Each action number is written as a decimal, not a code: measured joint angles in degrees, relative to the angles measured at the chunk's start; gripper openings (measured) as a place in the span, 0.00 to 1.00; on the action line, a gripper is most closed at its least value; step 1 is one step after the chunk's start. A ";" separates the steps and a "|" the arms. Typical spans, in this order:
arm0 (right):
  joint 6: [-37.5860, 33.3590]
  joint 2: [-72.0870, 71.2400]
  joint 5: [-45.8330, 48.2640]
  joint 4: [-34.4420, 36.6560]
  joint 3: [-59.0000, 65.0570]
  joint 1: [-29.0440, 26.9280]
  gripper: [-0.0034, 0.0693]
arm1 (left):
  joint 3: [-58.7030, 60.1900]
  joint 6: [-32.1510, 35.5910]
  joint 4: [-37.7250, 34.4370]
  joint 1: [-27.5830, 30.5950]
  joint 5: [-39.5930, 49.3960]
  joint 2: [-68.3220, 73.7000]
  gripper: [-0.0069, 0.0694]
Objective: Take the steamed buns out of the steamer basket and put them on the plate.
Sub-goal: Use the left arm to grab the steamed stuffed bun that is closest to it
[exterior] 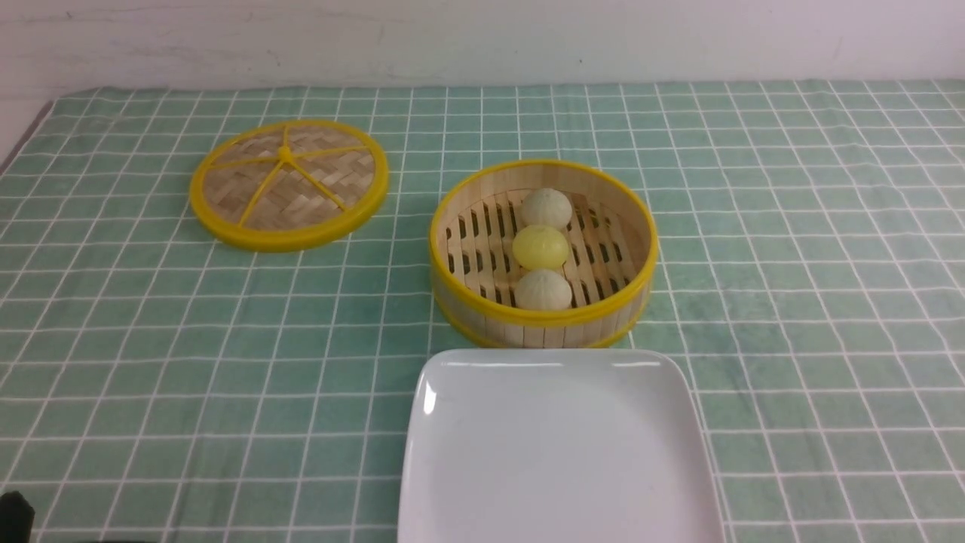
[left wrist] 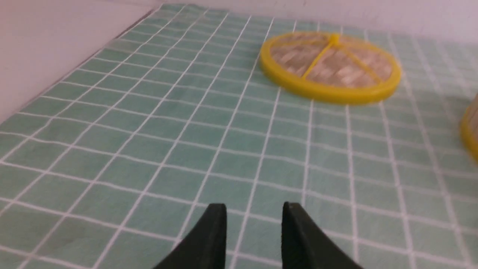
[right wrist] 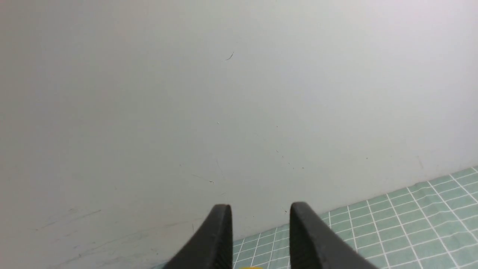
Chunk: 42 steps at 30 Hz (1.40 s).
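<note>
The steamer basket (exterior: 528, 330) stands mid-table, and its rim (left wrist: 470, 130) just shows in the left wrist view. Three steamed buns lie in a row inside it: an off-white one (exterior: 546, 207) at the back, a pale yellow one (exterior: 540, 247) in the middle and an off-white one (exterior: 543, 290) at the front. The white square plate (exterior: 558, 452) sits just in front of the basket with nothing on it. My left gripper (left wrist: 254, 205) hovers open over the cloth at the left, far from the basket. My right gripper (right wrist: 260, 205) is open and faces the wall.
The flat woven lid (exterior: 289, 183) with a yellow rim lies at the back left, also seen as the lid (left wrist: 330, 67) ahead of the left gripper. A green checked cloth (exterior: 791, 302) covers the table. A white wall (right wrist: 224, 93) runs behind it.
</note>
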 joint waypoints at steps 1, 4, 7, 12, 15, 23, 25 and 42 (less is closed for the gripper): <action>0.00 0.00 0.42 0.00 0.00 0.00 0.38 | 0.00 -1.14 -0.93 0.00 -0.89 0.00 0.41; 0.00 0.00 2.76 0.00 0.00 0.00 0.38 | 0.00 -5.50 -3.30 0.00 -3.44 0.00 0.41; 0.00 0.00 5.24 0.00 0.00 0.00 0.38 | 0.00 -9.21 -4.55 0.00 -4.37 0.00 0.41; 0.00 0.00 8.39 0.26 0.00 0.00 0.38 | 0.00 -13.96 -5.00 0.00 -5.31 0.00 0.41; 0.00 0.00 9.43 1.44 0.00 0.00 0.38 | 0.05 -15.28 -5.24 0.00 -7.12 0.00 0.41; -4.83 4.56 13.72 3.42 -1.86 0.00 0.40 | -4.14 -17.84 -6.49 0.00 -1.34 0.00 0.52; -8.50 8.70 15.74 4.37 -4.47 0.00 0.41 | -8.35 -17.63 -6.71 0.00 0.14 0.00 0.55; -39.52 62.00 33.25 13.92 -45.13 0.00 0.41 | -33.07 0.86 -17.30 0.00 7.01 25.95 0.56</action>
